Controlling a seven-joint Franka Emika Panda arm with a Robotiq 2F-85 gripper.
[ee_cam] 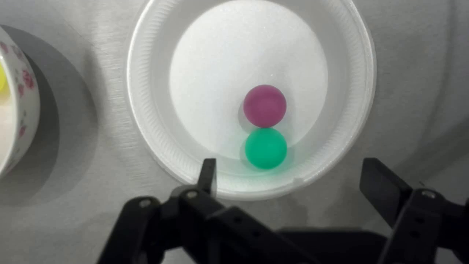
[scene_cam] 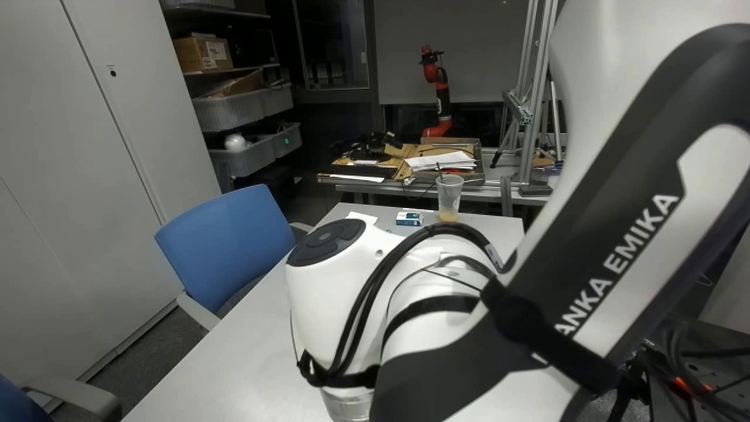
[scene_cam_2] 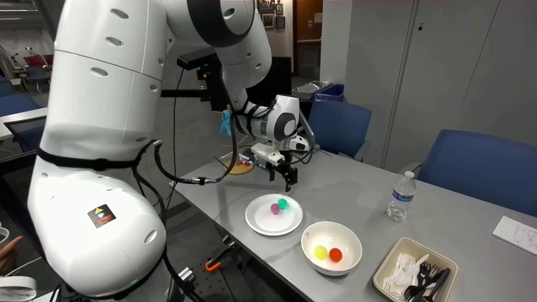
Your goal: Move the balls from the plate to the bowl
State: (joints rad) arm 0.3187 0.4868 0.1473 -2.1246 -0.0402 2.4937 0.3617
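On the white plate (scene_cam_2: 260,220) a purple ball (ee_cam: 265,106) and a green ball (ee_cam: 266,148) lie touching, the green one nearer my gripper (ee_cam: 289,164) in the wrist view. The white bowl (scene_cam_2: 331,270), beside the plate, holds a yellow ball (scene_cam_2: 321,252) and an orange-red ball (scene_cam_2: 335,254). In the wrist view only the flowered side of the bowl (ee_cam: 29,110) and a sliver of yellow appear, at the left edge. My fingers are spread wide with nothing between them, above the table at the plate's rim. The arm hides plate, bowl and gripper in an exterior view.
A water bottle (scene_cam_2: 401,197) stands beyond the bowl, and a beige tray (scene_cam_2: 384,264) of plastic cutlery sits past it. Near the gripper is a round wooden stand (scene_cam_2: 239,167) with markers. A plastic cup (scene_cam: 449,196) and a small box (scene_cam: 409,218) are on the table too.
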